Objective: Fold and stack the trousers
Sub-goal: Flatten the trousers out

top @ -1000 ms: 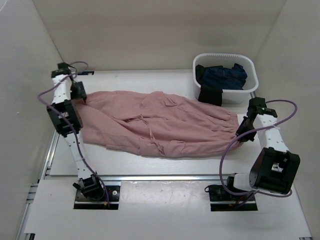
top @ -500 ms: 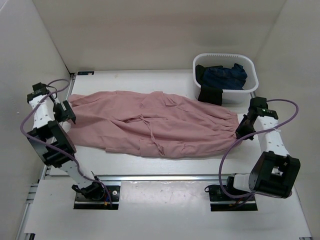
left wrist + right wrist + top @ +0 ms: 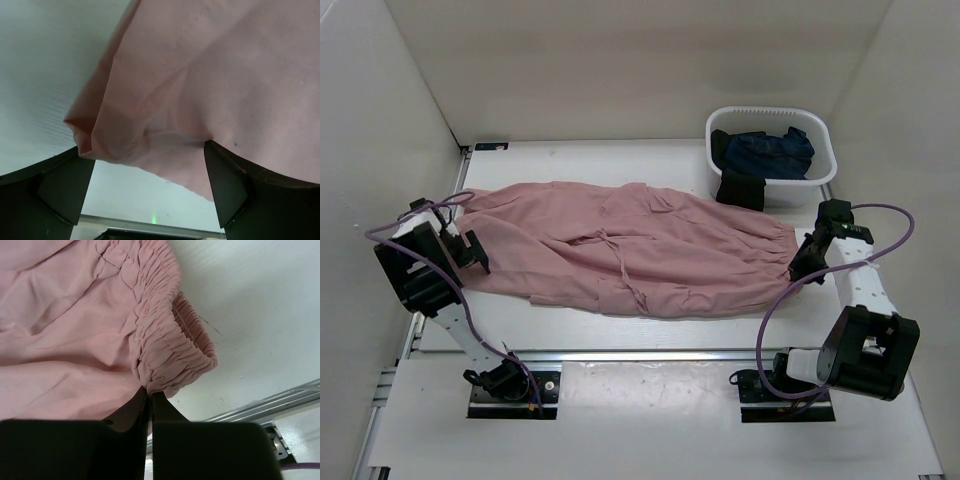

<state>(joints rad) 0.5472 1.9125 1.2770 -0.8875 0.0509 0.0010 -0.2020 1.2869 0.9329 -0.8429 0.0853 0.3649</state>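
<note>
While the trousers (image 3: 630, 255) lie spread along the table (image 3: 620, 332), a gripper stands at each end.

1. Left gripper (image 3: 470, 250): jaws spread wide, nothing held. The leg hem (image 3: 100, 135) lies just ahead of it, in line with the gap between its fingers (image 3: 62, 187). Whether cloth touches either finger cannot be told. Bare white table shows beside the hem.

2. Right gripper (image 3: 802, 268): jaws pinched together on the gathered waistband (image 3: 170, 355), at its near corner. The elastic bunches just above the fingertips (image 3: 162, 415), and the rest of the cloth spreads away to its left.

3. Trousers: dusty pink, wrinkled, lying lengthwise between the two grippers, with the legs toward the left one and the waist at the right one. The drawstring (image 3: 620, 262) trails roughly midway between them.

4. Tub (image 3: 790, 193): white, beyond the right gripper and slightly to its left, apart from it, near the waist end of the trousers. It holds dark clothes (image 3: 775, 152), and one black piece hangs over its near wall.
</note>
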